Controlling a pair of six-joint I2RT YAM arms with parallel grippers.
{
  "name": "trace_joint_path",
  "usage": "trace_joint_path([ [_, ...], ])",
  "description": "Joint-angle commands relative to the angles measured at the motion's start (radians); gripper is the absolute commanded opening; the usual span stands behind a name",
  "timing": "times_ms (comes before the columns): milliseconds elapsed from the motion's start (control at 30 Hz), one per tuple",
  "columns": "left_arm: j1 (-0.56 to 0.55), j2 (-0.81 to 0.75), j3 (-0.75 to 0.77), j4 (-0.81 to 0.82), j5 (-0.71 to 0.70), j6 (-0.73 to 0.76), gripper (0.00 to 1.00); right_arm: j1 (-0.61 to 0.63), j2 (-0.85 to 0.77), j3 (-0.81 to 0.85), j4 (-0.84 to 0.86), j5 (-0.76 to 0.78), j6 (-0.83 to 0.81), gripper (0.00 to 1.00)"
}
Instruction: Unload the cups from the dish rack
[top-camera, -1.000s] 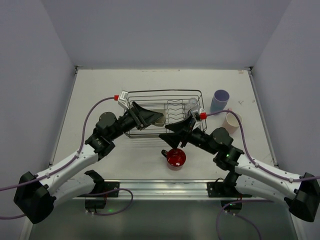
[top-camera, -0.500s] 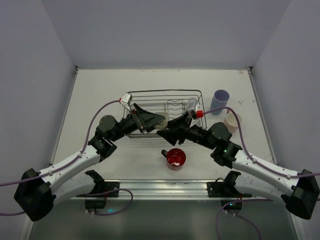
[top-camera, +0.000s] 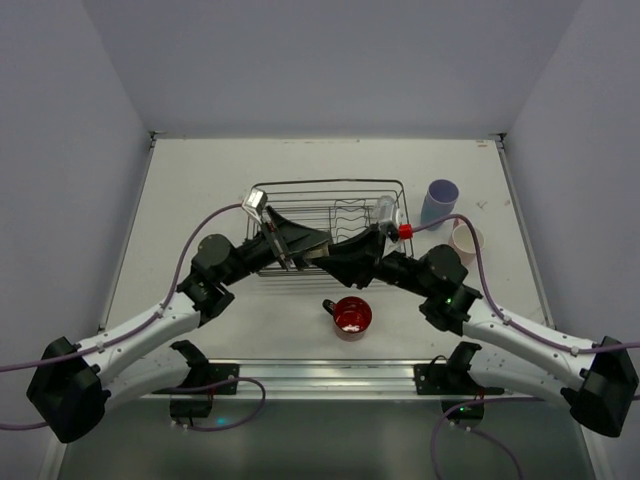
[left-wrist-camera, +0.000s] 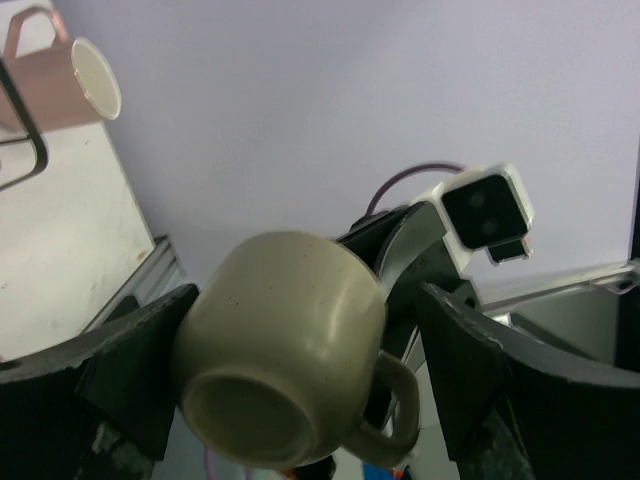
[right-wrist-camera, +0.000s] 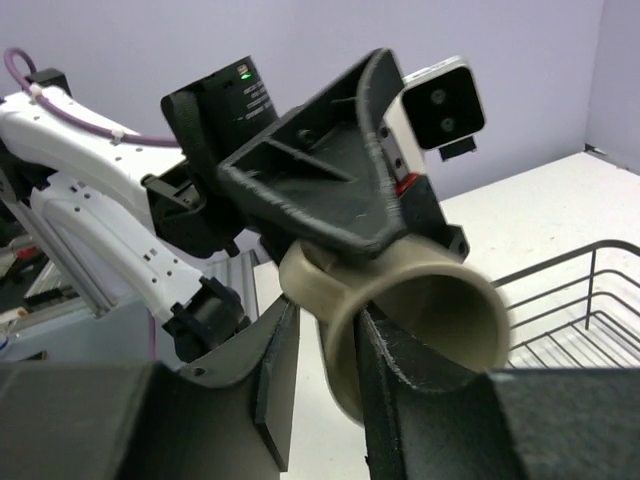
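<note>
My left gripper is opening around the small olive-beige cup in the air over the near left part of the dish rack. In the left wrist view the cup shows bottom-first between my fingers, handle to the right. My right gripper is closing. In the right wrist view it straddles the cup's rim wall, one finger outside and one inside, with a gap on the outside. A clear glass stands in the rack.
A red handled mug stands on the table in front of the rack. A lavender tumbler and a pink cup stand to the right of the rack. The pink cup also shows in the left wrist view.
My right gripper has moved left up to the cup and now straddles its rim. My left gripper has shifted slightly right with the cup.
</note>
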Motion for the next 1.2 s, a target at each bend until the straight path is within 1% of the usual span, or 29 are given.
trace_joint_path([
  [0, -0.020, -0.043, 0.018, -0.039, 0.063, 0.105, 0.94, -0.004, -0.032, -0.015, 0.112, 0.039, 0.048, 0.00],
  [33, -0.018, -0.049, 0.027, -0.066, 0.055, 0.128, 1.00, -0.003, -0.047, -0.018, 0.081, 0.047, 0.055, 0.00],
  [100, -0.010, -0.061, 0.064, -0.175, 0.046, 0.185, 1.00, -0.003, -0.066, -0.015, 0.028, 0.067, 0.055, 0.00],
  [133, -0.007, -0.066, 0.079, -0.212, 0.032, 0.246, 1.00, -0.003, -0.087, -0.017, -0.010, 0.070, 0.055, 0.00],
  [167, 0.002, -0.072, 0.090, -0.275, 0.027, 0.272, 1.00, -0.003, -0.099, -0.020, -0.029, 0.076, 0.055, 0.00],
  [233, 0.011, -0.081, 0.107, -0.303, 0.021, 0.314, 1.00, -0.004, -0.119, -0.018, -0.087, 0.091, 0.063, 0.00],
  [333, 0.017, -0.086, 0.104, -0.284, 0.026, 0.312, 1.00, -0.004, -0.127, -0.009, -0.143, 0.107, 0.066, 0.00],
  [433, 0.029, -0.074, 0.144, -0.324, 0.032, 0.355, 1.00, -0.004, -0.135, 0.002, -0.208, 0.107, 0.074, 0.00],
  [500, 0.051, -0.071, 0.186, -0.370, 0.032, 0.409, 1.00, -0.004, -0.155, 0.008, -0.257, 0.114, 0.074, 0.00],
  [533, 0.057, -0.070, 0.207, -0.389, 0.018, 0.430, 1.00, -0.003, -0.164, 0.013, -0.309, 0.121, 0.077, 0.00],
  [567, 0.065, -0.070, 0.230, -0.448, 0.004, 0.459, 1.00, -0.004, -0.176, 0.013, -0.340, 0.139, 0.080, 0.00],
  [600, 0.066, -0.070, 0.286, -0.491, -0.017, 0.531, 1.00, -0.003, -0.204, 0.017, -0.372, 0.151, 0.078, 0.00],
  [633, 0.066, -0.070, 0.318, -0.537, -0.069, 0.570, 1.00, -0.004, -0.219, 0.028, -0.454, 0.165, 0.078, 0.00],
  [667, 0.068, -0.074, 0.375, -0.623, -0.098, 0.613, 1.00, -0.003, -0.236, 0.034, -0.504, 0.203, 0.081, 0.00],
  [700, 0.068, -0.078, 0.397, -0.689, -0.164, 0.692, 1.00, -0.004, -0.268, 0.040, -0.551, 0.223, 0.083, 0.00],
  [733, 0.066, -0.096, 0.418, -0.771, -0.204, 0.729, 1.00, -0.003, -0.285, 0.051, -0.661, 0.243, 0.094, 0.00],
  [767, 0.068, -0.107, 0.444, -0.809, -0.242, 0.802, 1.00, -0.004, -0.303, 0.056, -0.720, 0.292, 0.104, 0.00],
  [800, 0.066, -0.122, 0.451, -0.839, -0.282, 0.840, 1.00, -0.004, -0.320, 0.062, -0.778, 0.324, 0.112, 0.00],
  [833, 0.066, -0.158, 0.454, -0.890, -0.343, 0.873, 1.00, -0.004, -0.349, 0.072, -0.900, 0.360, 0.142, 0.00],
  [867, 0.066, -0.178, 0.448, -0.910, -0.368, 0.907, 1.00, -0.004, -0.360, 0.079, -0.967, 0.405, 0.161, 0.00],
  [900, 0.066, -0.201, 0.440, -0.930, -0.422, 0.965, 1.00, -0.003, -0.366, 0.089, -1.094, 0.506, 0.204, 0.00],
  [933, 0.068, -0.243, 0.429, -0.965, -0.444, 0.993, 1.00, -0.004, -0.374, 0.094, -1.145, 0.550, 0.225, 0.00],
  [967, 0.066, -0.265, 0.408, -0.981, -0.457, 1.051, 1.00, -0.004, -0.376, 0.095, -1.191, 0.585, 0.247, 0.00],
  [1033, 0.066, -0.323, 0.388, -1.043, -0.510, 1.093, 1.00, -0.004, -0.374, 0.088, -1.287, 0.666, 0.303, 0.00],
  [1167, 0.066, -0.412, 0.304, -1.093, -0.580, 1.162, 1.00, -0.007, -0.310, 0.076, -1.386, 0.783, 0.405, 0.00],
])
